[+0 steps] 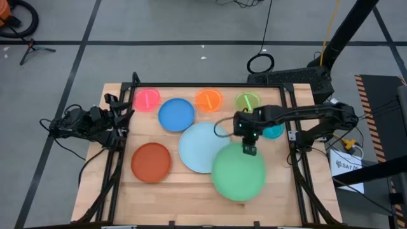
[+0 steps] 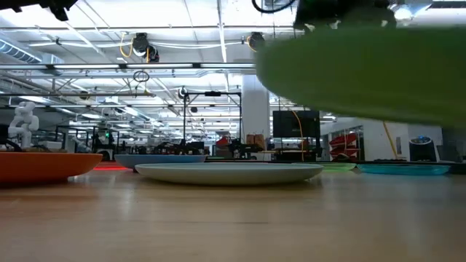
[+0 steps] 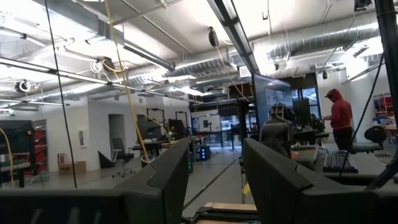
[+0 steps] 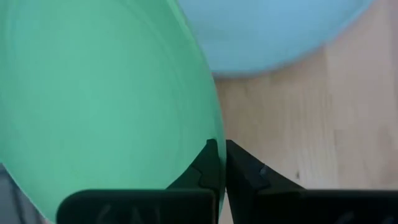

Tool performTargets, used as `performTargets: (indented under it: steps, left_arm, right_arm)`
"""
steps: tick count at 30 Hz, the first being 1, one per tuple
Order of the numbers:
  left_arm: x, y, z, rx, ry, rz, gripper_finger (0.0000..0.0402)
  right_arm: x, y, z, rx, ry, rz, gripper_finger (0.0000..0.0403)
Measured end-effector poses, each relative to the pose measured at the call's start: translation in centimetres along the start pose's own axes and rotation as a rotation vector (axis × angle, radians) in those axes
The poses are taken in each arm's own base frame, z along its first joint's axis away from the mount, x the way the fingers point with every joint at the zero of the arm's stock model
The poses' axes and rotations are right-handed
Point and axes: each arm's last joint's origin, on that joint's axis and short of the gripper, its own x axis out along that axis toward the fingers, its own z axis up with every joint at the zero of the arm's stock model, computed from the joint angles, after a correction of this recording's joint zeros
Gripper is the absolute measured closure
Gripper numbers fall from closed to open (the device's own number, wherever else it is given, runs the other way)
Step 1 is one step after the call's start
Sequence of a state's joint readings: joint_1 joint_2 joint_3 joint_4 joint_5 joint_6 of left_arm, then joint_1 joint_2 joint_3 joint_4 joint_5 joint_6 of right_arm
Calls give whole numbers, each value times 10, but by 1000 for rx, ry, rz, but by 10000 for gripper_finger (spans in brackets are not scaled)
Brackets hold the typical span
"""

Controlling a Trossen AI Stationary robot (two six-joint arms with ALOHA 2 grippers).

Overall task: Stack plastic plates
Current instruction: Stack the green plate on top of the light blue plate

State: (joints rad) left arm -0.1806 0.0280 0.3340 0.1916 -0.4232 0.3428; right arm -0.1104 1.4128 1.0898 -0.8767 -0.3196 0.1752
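My right gripper is shut on the large green plate, which fills the upper right of the low view as the green plate. Beside it the large light blue plate lies flat on the wooden table. The blue plate and red-orange plate lie to its left. Small pink, orange, lime and teal plates lie along the far side. My left gripper waits open at the table's left edge, pointing into the room. My right gripper pinches the green plate's rim at its far edge between the two fingers, one on each face of the plate. The fingers come from above, slanting down. The plate hangs clear of the table, tilted, and overlaps the light blue plate's edge seen from above.
Black frame rails run along the table's left, right and far sides. Bare wood lies along the near edge. A person in a red hooded top stands far off in the room.
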Motion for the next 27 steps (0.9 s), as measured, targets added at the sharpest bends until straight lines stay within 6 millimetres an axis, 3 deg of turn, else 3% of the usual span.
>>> performTargets:
  steps: [6, 13, 22, 27]
  left_arm:
    - [0, 1, 3, -9, -24, 10, 243]
    - [0, 2, 6, -8, -55, 26, 243]
    - [0, 3, 9, 19, -83, 38, 243]
    - [0, 3, 9, 27, -83, 38, 243]
  right_arm:
    - [-16, -6, 25, 34, -200, 45, 401]
    - [-18, -23, 55, 98, -371, 54, 400]
    - [0, -46, 98, 211, -312, 31, 400]
    - [12, -63, 106, 290, -210, 4, 400]
